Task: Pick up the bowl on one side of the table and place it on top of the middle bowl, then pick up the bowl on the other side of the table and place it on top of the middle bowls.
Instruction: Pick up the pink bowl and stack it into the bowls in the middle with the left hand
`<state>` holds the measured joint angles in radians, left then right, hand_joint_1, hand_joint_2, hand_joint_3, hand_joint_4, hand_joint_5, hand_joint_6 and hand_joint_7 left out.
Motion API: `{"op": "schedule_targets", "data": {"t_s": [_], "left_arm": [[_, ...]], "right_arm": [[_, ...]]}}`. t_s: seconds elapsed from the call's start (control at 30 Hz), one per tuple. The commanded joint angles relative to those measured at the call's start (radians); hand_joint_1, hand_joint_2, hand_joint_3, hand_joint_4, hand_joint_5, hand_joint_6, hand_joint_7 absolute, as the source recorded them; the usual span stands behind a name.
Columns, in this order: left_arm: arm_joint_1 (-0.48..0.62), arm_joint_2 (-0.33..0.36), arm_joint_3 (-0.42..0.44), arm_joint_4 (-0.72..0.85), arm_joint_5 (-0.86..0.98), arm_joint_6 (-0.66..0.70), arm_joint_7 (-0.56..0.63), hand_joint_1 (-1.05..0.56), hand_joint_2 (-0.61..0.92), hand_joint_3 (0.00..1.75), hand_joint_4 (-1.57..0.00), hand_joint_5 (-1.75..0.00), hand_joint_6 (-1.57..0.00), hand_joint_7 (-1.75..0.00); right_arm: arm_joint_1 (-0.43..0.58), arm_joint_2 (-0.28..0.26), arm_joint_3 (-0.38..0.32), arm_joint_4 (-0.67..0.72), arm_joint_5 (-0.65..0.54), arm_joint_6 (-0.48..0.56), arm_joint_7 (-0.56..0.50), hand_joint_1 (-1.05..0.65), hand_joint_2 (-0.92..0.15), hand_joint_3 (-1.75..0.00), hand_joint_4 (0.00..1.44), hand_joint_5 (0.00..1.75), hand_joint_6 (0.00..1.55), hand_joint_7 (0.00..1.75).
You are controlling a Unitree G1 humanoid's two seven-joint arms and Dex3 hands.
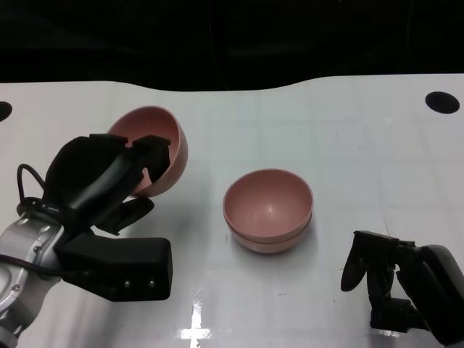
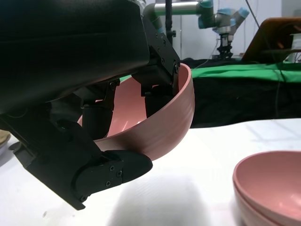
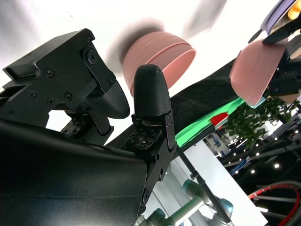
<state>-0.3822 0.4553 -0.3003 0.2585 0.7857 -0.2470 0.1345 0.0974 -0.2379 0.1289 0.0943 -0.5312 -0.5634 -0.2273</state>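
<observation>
Two bowls nested (image 1: 267,212) near the table (image 1: 348,138) centre. Third bowl (image 1: 156,145) to their left and slightly farther back, tilted, gripped at the rim by left hand (image 1: 109,177). Right hand (image 1: 395,279) at near right edge, apart from the stack.

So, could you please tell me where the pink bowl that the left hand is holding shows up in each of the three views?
Head view: the held bowl is upper left, tilted, gripped by the left hand.
Left wrist view: centre, rim pinched between black fingers.
Right wrist view: at the right edge, tilted.
Shared landmark: the stacked bowls, seen at the left wrist picture's lower right and the right wrist picture's top centre.
</observation>
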Motion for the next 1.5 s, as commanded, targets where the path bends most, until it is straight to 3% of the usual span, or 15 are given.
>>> {"op": "schedule_targets", "data": {"t_s": [0.03, 0.2, 0.43, 0.63, 0.8, 1.0, 1.37, 1.43, 1.5], "left_arm": [[-0.011, 0.000, 0.010, -0.036, 0.001, 0.009, 0.012, -0.19, 0.40, 1.20, -0.92, -1.75, -0.67, -1.75], [-0.011, -0.005, 0.009, -0.047, 0.000, 0.012, 0.009, -0.19, 0.40, 1.20, -0.92, -1.75, -0.66, -1.75], [-0.080, -0.100, -0.042, -0.014, -0.056, -0.062, -0.013, -0.24, 0.41, 1.27, -0.94, -1.75, -0.77, -1.61], [-0.114, -0.146, -0.069, 0.020, -0.064, -0.091, -0.018, -0.26, 0.44, 1.29, -0.95, -1.75, -0.75, -1.68], [-0.139, -0.171, -0.093, 0.064, -0.100, -0.132, -0.058, -0.26, 0.46, 1.29, -0.98, -1.75, -0.82, -1.59], [-0.160, -0.185, -0.132, 0.091, -0.100, -0.143, -0.130, -0.25, 0.53, 1.19, -0.95, -1.75, -0.75, -1.72], [-0.206, -0.213, -0.188, 0.184, -0.091, -0.160, -0.192, -0.23, 0.57, 1.04, -0.90, -1.75, -0.74, -1.67], [-0.216, -0.211, -0.196, 0.200, -0.079, -0.168, -0.189, -0.23, 0.62, 0.85, -0.79, -1.70, -0.74, -1.29], [-0.226, -0.207, -0.205, 0.217, -0.066, -0.187, -0.168, -0.26, 0.72, 0.53, -0.72, -1.46, -0.78, -0.76]], "right_arm": [[0.000, -0.002, 0.000, 0.002, 0.006, -0.006, -0.010, -0.08, -0.16, -1.63, 0.95, 1.75, 0.82, 1.56], [0.000, -0.002, 0.000, 0.001, 0.006, -0.005, -0.009, -0.07, -0.16, -1.62, 0.96, 1.75, 0.82, 1.55], [0.006, 0.003, 0.004, -0.008, 0.010, 0.008, -0.001, -0.08, -0.16, -1.63, 0.96, 1.75, 0.82, 1.55], [0.005, 0.003, 0.004, -0.009, 0.011, 0.009, 0.000, -0.07, -0.15, -1.64, 0.96, 1.75, 0.82, 1.54], [0.005, 0.005, 0.008, -0.011, 0.002, 0.019, 0.000, -0.08, -0.16, -1.63, 0.96, 1.75, 0.83, 1.54], [0.003, 0.003, 0.009, -0.005, -0.001, 0.016, -0.005, -0.09, -0.16, -1.62, 0.96, 1.75, 0.83, 1.52], [0.005, 0.004, 0.012, -0.013, 0.000, 0.029, 0.001, -0.10, -0.17, -1.63, 0.96, 1.75, 0.83, 1.52], [0.005, 0.004, 0.012, -0.015, -0.002, 0.029, -0.001, -0.10, -0.17, -1.63, 0.96, 1.75, 0.83, 1.52], [0.004, 0.004, 0.013, -0.013, -0.001, 0.028, -0.002, -0.10, -0.16, -1.63, 0.96, 1.75, 0.83, 1.53]]}}
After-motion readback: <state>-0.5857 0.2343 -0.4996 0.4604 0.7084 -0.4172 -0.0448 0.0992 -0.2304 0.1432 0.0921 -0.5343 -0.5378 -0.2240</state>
